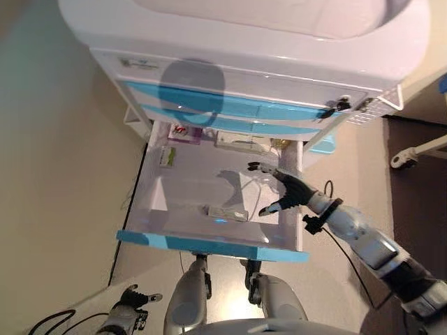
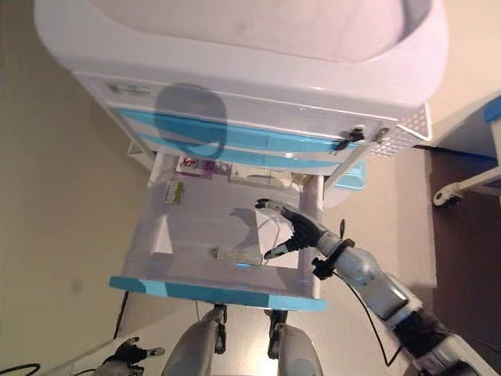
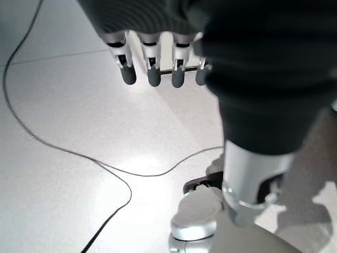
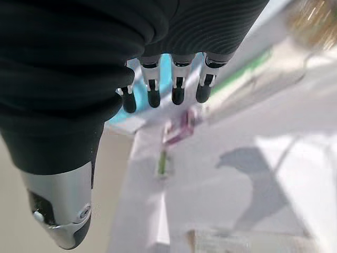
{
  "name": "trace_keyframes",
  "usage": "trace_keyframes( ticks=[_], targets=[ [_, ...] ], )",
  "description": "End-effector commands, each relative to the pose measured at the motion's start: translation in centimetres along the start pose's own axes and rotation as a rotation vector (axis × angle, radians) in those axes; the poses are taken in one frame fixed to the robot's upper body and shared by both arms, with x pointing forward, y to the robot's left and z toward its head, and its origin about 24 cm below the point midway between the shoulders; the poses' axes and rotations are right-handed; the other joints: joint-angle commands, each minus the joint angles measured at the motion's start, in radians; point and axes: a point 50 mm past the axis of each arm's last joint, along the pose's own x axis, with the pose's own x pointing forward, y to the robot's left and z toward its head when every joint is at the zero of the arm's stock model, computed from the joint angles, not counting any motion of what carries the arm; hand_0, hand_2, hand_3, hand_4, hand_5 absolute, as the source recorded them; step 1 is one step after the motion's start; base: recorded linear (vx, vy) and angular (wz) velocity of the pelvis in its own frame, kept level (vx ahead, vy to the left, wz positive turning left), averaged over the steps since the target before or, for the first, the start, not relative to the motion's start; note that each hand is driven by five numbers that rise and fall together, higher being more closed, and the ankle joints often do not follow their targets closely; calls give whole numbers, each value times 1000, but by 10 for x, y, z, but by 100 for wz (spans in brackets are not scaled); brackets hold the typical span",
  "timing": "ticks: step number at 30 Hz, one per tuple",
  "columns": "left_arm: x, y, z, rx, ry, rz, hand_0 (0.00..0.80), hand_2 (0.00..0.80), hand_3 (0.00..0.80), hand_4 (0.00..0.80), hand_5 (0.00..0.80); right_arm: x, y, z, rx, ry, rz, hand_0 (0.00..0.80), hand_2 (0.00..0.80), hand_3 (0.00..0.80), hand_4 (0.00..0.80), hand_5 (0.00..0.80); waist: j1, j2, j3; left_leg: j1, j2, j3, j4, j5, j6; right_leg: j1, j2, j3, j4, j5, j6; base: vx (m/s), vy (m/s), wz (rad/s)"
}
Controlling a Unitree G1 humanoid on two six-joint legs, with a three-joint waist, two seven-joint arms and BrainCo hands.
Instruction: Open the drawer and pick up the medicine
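Observation:
The bottom drawer (image 1: 209, 246) of a white cabinet with blue drawer fronts stands pulled out. Inside lie a flat medicine box (image 1: 227, 212) near the front, a pink-and-white box (image 1: 186, 132) and a small green-labelled box (image 1: 166, 155) at the back left, and a white box (image 1: 234, 141) at the back. My right hand (image 1: 290, 192) hovers open over the drawer's right side, fingers spread, above and right of the flat box (image 2: 237, 254). It holds nothing. My left hand (image 1: 129, 303) hangs low by the floor, fingers straight in the left wrist view (image 3: 152, 58).
The cabinet top (image 1: 244, 35) overhangs the drawer's back. The upper blue drawers (image 1: 230, 112) are closed. A white wheeled frame (image 1: 412, 153) stands on the floor to the right. The drawer's right wall (image 1: 302, 209) lies just beside my right wrist.

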Motion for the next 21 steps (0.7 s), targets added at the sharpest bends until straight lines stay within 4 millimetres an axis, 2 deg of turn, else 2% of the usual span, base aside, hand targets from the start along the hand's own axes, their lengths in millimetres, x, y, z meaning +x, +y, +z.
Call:
trace_keyframes(
  ticks=[1, 3, 10, 21],
  targets=[
    [0, 5, -3, 37, 11, 37, 0, 0, 0, 0, 0, 5, 6, 12, -73, -48, -15, 0, 0, 0, 0, 0, 1, -34, -15, 6, -23, 9, -5, -5, -9, -56, -63, 22, -39, 169, 68, 15, -15, 29],
    [0, 3, 1, 43, 1, 40, 0, 0, 0, 0, 0, 14, 20, 0, -104, 14, 10, 0, 0, 0, 0, 0, 7, -31, -7, 2, -23, -2, -6, -2, -10, -55, -65, 13, -33, 163, 66, 2, -5, 22],
    [1, 0, 12, 53, -27, 48, 0, 0, 0, 0, 0, 28, 45, -17, -159, 102, 55, 0, 0, 0, 0, 0, 17, -26, 5, -9, -25, -24, -14, 7, -13, -59, -70, -4, -27, 157, 63, 0, -6, 7],
    [1, -8, 21, 55, -54, 43, 0, 0, 0, 0, 0, 46, 68, -27, -335, 157, 128, 0, 0, 0, 0, 0, 23, -18, 13, -18, -27, -31, -20, 11, -12, -67, -70, -5, -29, 156, 63, -1, 2, 4]
  ],
)
